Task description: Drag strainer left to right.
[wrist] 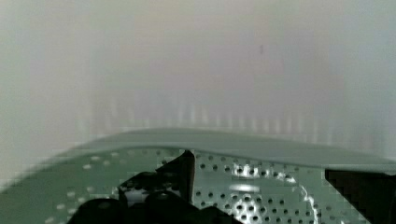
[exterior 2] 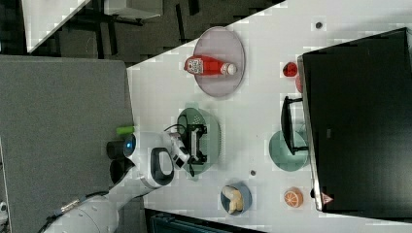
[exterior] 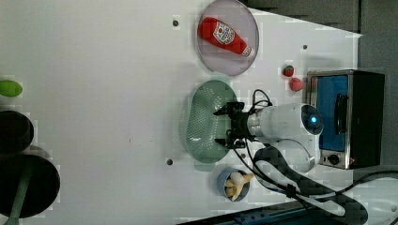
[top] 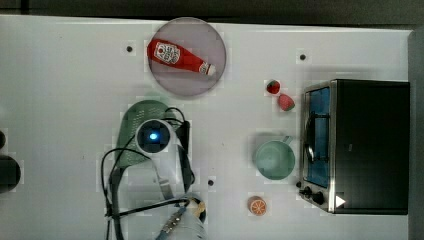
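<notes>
Jaws standing wide, we are hanging over the strainer [exterior: 202, 123], a mint-green oval of perforated plastic lying mid-desk [exterior: 94, 70]. Beside it, the round grey-purple plate [exterior: 234, 61] is carrying a red ketchup bottle [exterior: 224, 36].

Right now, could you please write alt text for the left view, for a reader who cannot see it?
A white robot arm holds its open gripper inside a mint-green strainer on a white table. Nearby, a ketchup bottle lies on a grey plate, and a toaster oven stands at the left view's right.
</notes>
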Robot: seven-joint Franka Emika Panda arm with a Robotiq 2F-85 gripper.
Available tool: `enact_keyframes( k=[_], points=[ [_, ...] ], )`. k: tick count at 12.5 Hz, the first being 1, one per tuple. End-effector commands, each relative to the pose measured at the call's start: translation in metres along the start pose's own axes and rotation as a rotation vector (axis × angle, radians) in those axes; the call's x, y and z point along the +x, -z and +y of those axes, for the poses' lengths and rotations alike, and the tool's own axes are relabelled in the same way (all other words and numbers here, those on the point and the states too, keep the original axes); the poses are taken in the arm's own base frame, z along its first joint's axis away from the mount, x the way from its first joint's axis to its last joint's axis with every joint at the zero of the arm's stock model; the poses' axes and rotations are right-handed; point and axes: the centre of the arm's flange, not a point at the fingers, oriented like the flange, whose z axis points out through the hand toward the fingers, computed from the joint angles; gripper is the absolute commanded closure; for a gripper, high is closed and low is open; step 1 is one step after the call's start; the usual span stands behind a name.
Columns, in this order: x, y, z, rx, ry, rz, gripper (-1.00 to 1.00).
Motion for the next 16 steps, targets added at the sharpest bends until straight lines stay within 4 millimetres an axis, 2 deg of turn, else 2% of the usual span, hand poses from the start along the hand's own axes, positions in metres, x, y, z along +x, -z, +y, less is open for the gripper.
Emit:
enact_keyframes(
  k=[1, 11, 16],
  points=[
    [0.041, 0.017, -0.021, 0.044, 0.034, 0.006, -1.00],
    [0.150, 0.018, -0.032, 0.041, 0.070, 0.071, -1.00],
    [0.187, 0.020, -0.032, 0.041, 0.035, 0.093, -1.00]
  ],
)
